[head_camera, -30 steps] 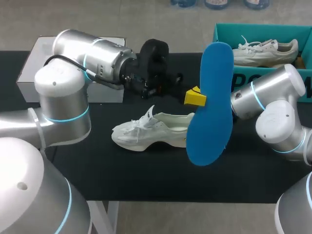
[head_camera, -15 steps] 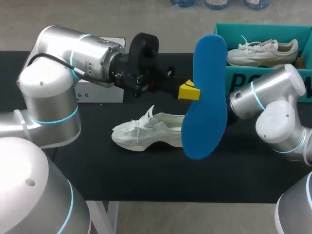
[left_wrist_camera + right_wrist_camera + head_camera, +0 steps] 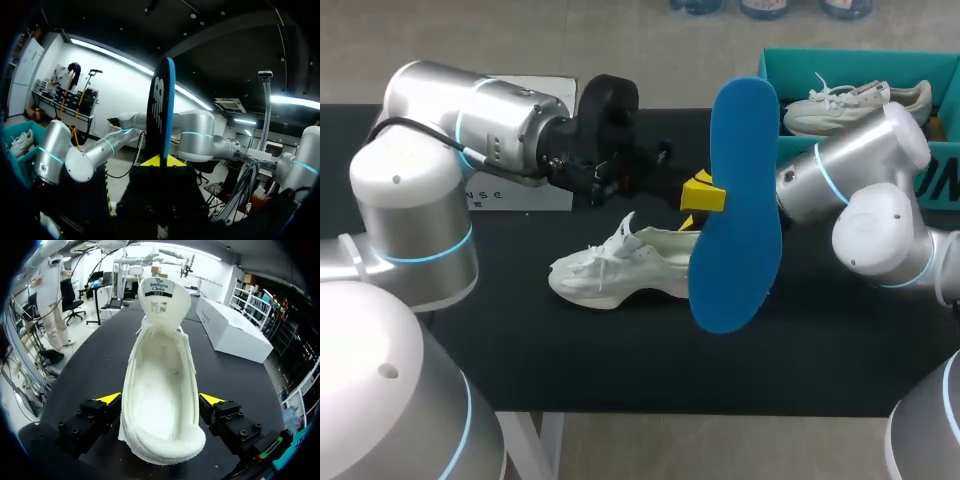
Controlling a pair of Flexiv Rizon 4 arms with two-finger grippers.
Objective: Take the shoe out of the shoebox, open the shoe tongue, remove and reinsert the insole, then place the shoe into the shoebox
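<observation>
Shoe [image 3: 620, 270] rests on the black table [image 3: 620, 370]. Left gripper [image 3: 700, 195] clamps the blue insole [image 3: 735, 210] upright above its heel. Right gripper [image 3: 161, 399] gapes, 2 fingers flanking the heel.

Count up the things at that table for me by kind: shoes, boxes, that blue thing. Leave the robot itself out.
Shoes: 2 (white shoe on the table, second shoe in the teal box)
Insoles: 1 (blue insole, held up above the table)
Boxes: 2 (white shoebox, teal box)
Total: 5
</observation>
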